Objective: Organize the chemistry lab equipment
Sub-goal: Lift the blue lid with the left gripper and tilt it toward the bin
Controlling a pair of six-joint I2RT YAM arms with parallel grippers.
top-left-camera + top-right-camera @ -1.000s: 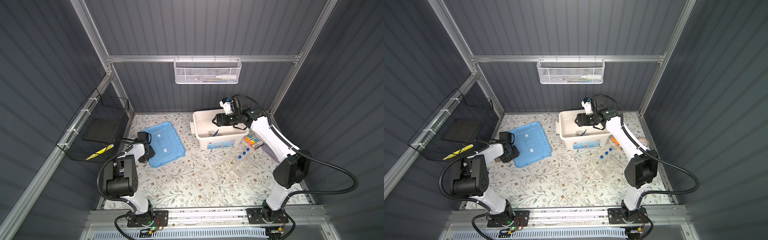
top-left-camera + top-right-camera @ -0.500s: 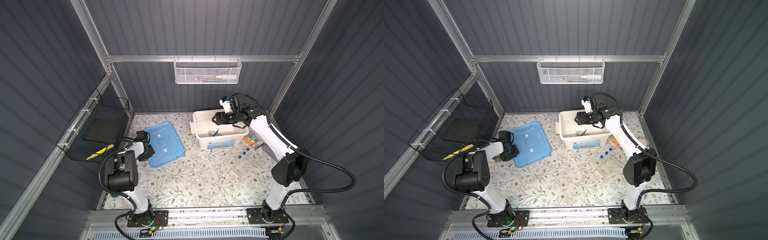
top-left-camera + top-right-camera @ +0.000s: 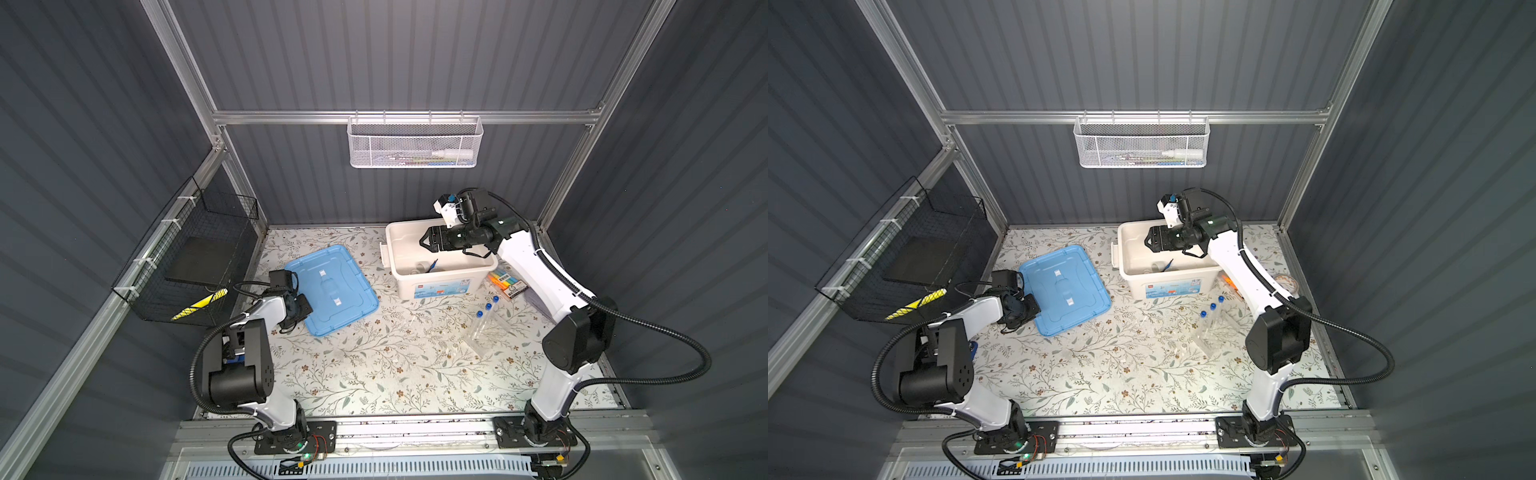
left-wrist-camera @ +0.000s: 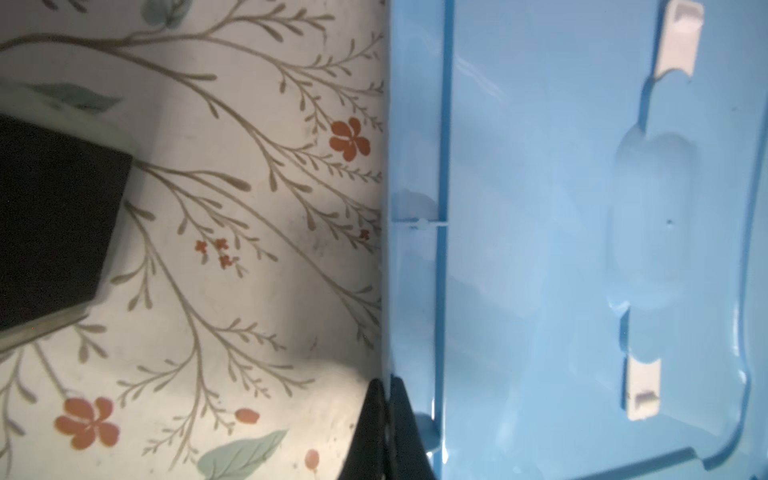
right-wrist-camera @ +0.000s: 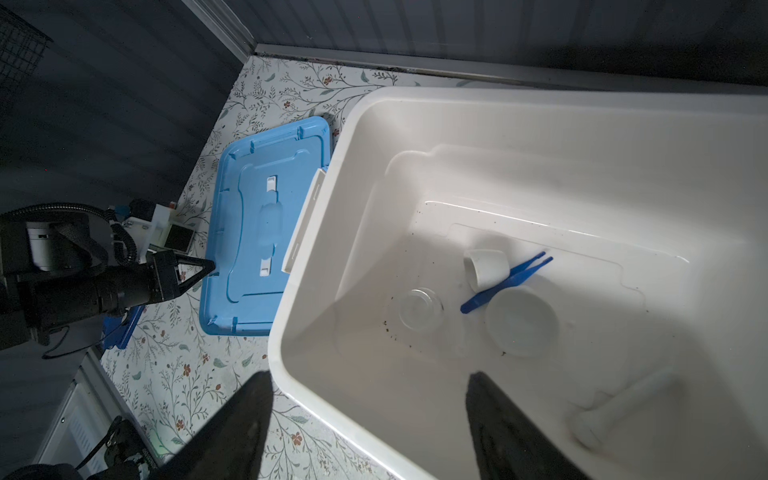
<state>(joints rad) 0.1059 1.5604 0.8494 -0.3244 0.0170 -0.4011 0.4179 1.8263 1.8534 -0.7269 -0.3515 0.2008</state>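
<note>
My left gripper (image 4: 388, 386) is shut on the left edge of the blue lid (image 3: 332, 289), which lies flat on the flowered mat. My right gripper (image 5: 370, 376) hangs open above the white bin (image 3: 390, 249), holding nothing. Inside the bin lie a tipped white dish (image 5: 487, 266), a second white dish (image 5: 521, 322), blue tweezers (image 5: 507, 282), a small clear glass piece (image 5: 420, 308) and a white pestle (image 5: 623, 409). Three blue-capped tubes (image 3: 488, 306) rest in or on a clear rack (image 3: 482, 332) in front of the bin on the right.
A pack of coloured markers (image 3: 507, 284) lies right of the bin. A white mesh basket (image 3: 411, 145) hangs on the back wall. A black wire basket (image 3: 195, 257) hangs on the left wall. A roll of tape (image 3: 1285, 282) sits by the right arm.
My left gripper has closed on the lid's edge. The right gripper has stayed open over the bin, shifted only slightly.
</note>
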